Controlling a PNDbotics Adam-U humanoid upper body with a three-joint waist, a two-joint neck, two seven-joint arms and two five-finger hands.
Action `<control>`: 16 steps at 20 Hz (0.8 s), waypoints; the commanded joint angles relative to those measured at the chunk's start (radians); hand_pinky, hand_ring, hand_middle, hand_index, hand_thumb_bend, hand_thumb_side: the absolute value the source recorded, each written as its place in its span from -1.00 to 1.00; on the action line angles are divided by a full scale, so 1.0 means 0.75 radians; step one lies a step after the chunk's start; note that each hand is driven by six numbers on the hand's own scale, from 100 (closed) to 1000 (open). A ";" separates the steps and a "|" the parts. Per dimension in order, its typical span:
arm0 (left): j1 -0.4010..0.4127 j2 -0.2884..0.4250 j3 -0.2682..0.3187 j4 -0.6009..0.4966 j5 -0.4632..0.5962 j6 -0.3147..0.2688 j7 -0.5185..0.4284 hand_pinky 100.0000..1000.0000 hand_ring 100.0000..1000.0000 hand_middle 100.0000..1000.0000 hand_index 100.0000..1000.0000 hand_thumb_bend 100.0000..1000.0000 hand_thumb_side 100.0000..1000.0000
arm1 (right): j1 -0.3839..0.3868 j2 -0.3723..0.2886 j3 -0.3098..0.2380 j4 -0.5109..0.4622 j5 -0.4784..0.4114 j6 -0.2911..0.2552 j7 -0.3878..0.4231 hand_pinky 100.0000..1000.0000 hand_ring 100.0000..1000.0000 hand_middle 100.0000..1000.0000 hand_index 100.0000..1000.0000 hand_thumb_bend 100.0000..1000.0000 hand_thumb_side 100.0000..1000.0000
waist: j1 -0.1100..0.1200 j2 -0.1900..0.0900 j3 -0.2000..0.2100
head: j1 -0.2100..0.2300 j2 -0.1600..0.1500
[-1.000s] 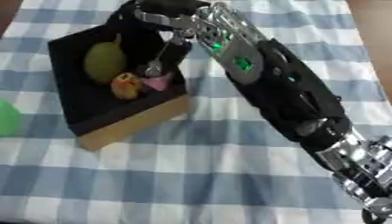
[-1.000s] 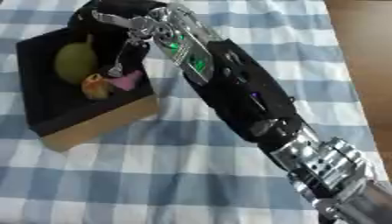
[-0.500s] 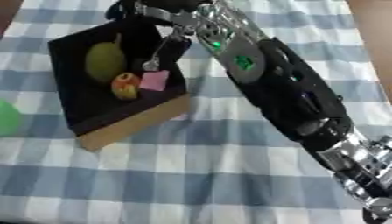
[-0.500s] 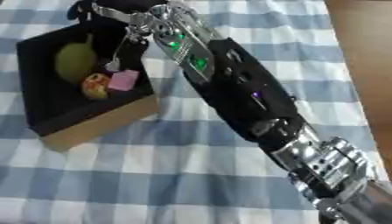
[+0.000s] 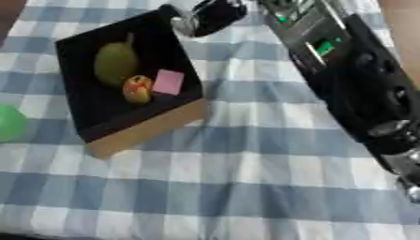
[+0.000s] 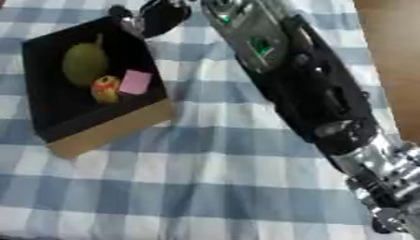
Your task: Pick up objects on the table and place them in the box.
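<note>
Right hand: blurred above the far corner of the box; whether the fingers are curled or straight cannot be told. Box: black-lined, tan-walled, set askew toward the table's left edge on a blue-checked cloth. Contents: green pear, small orange-red fruit, pink block. Green object: cut off at the left edge.

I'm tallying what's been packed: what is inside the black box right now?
Inside the box lie a green pear-shaped fruit, a small orange-red item and a pink square. The right hand hides its far corner.
</note>
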 commanded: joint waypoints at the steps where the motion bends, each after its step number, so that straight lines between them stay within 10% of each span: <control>1: 0.010 0.180 0.009 -0.027 -0.058 0.076 -0.089 0.67 0.73 0.66 0.82 0.24 0.74 | 0.046 -0.169 -0.072 -0.208 -0.130 0.054 -0.084 0.67 0.64 0.52 0.76 -1.00 -0.81 | 0.020 -0.052 -0.005 | 0.023 0.011; 7: 0.053 0.388 0.018 -0.027 -0.118 0.182 -0.296 0.74 0.74 0.66 0.85 0.17 0.57 | 0.211 -0.351 -0.184 -0.401 -0.306 0.103 -0.246 0.67 0.64 0.51 0.72 -1.00 -0.45 | 0.045 -0.054 -0.025 | 0.055 0.020; 16: 0.091 0.541 0.015 -0.027 -0.231 0.213 -0.570 0.80 0.75 0.64 0.84 0.02 0.19 | 0.428 -0.491 -0.355 -0.407 -0.437 -0.054 -0.590 0.66 0.62 0.49 0.69 -1.00 -0.49 | 0.066 -0.057 -0.060 | 0.063 -0.024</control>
